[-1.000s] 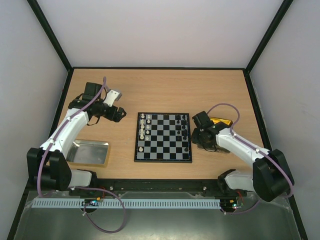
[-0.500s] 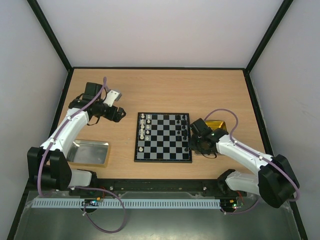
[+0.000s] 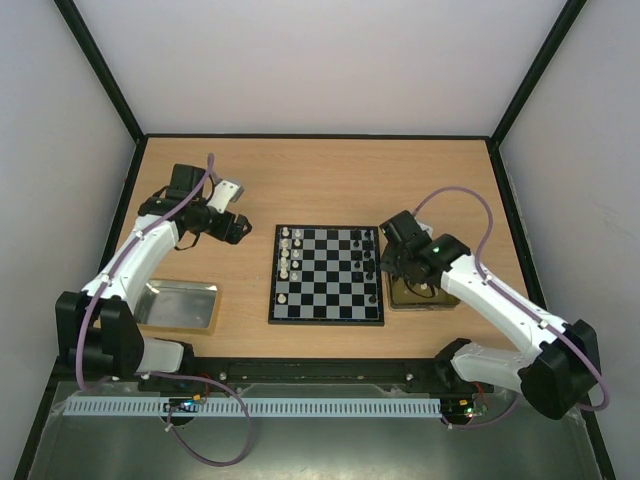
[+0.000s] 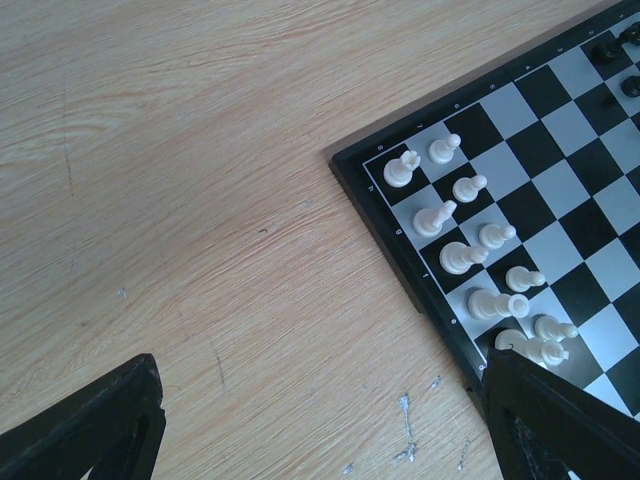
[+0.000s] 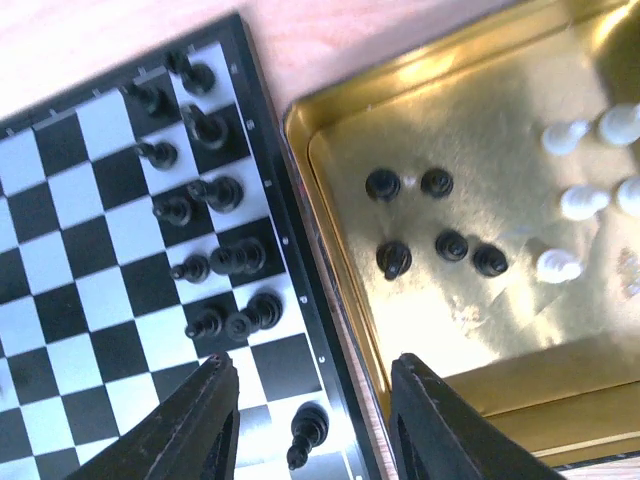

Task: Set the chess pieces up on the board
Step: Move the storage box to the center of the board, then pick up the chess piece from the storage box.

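Because loose black pieces [image 5: 451, 244] are kept in the gold tray [image 5: 480, 130] just beside the board [image 5: 60, 250], the right gripper [image 5: 312, 395] is held over the tray's rim, jaws spread and empty. The left gripper [image 4: 320, 430], likewise open-jawed, is parked by the white pieces [image 4: 460, 258] ranked on the board.

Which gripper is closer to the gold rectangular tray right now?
Right. The right gripper hangs over the gold rectangular tray; the left gripper is left of the black-and-white chessboard.

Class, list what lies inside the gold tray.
Five black pieces and at least four white pieces lie loose in the gold tray. Its corner behind the right pincer is hidden.
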Tool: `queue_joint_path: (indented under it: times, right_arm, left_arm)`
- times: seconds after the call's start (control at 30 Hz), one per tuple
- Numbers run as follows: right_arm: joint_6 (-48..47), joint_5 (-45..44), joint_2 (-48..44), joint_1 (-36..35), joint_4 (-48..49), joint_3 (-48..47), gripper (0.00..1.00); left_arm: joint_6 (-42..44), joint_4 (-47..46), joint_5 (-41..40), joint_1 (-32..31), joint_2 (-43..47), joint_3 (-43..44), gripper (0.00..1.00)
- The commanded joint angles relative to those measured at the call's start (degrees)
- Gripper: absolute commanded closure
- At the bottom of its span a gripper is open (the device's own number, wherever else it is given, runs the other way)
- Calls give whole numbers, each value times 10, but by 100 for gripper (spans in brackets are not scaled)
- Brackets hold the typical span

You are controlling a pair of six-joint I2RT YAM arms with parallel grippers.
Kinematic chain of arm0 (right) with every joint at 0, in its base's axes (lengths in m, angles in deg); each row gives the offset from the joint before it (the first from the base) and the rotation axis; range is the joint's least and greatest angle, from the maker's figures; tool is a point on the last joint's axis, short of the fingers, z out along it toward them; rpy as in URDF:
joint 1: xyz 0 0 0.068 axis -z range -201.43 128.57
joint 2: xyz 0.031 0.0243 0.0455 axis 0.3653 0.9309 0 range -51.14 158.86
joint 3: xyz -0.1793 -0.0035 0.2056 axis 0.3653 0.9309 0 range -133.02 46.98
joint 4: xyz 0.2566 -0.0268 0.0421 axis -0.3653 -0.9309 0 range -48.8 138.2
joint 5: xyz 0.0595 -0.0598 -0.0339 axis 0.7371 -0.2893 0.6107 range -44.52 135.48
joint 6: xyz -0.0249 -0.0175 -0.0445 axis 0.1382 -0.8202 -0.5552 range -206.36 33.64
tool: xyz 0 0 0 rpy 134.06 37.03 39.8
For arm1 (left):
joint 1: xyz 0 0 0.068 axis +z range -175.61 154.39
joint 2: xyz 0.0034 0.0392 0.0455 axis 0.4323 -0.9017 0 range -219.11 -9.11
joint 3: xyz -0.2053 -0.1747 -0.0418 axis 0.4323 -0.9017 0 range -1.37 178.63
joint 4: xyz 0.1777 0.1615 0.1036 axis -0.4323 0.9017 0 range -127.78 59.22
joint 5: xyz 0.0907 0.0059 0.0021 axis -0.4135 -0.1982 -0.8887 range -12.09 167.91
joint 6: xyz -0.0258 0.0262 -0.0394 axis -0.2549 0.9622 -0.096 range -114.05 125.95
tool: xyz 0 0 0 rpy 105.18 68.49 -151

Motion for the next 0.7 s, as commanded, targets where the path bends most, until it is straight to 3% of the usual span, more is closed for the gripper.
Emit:
queue_joint_path:
  times: [0.0, 0.27, 0.37, 0.67]
  right_arm:
    - [-18, -72, -3, 4, -70, -52, 60]
    - [-84, -1, 32, 111, -24, -39, 75]
    - [-105, 20, 58, 142, -3, -41, 74]
    - [-125, 46, 159, 149, 20, -91, 68]
  left_arm:
    - [10, 14, -3, 2, -4, 16, 13]
    - [17, -5, -2, 2, -5, -1, 14]
    - [19, -18, -4, 2, -4, -11, 15]
    - [7, -42, 5, 2, -11, -23, 15]
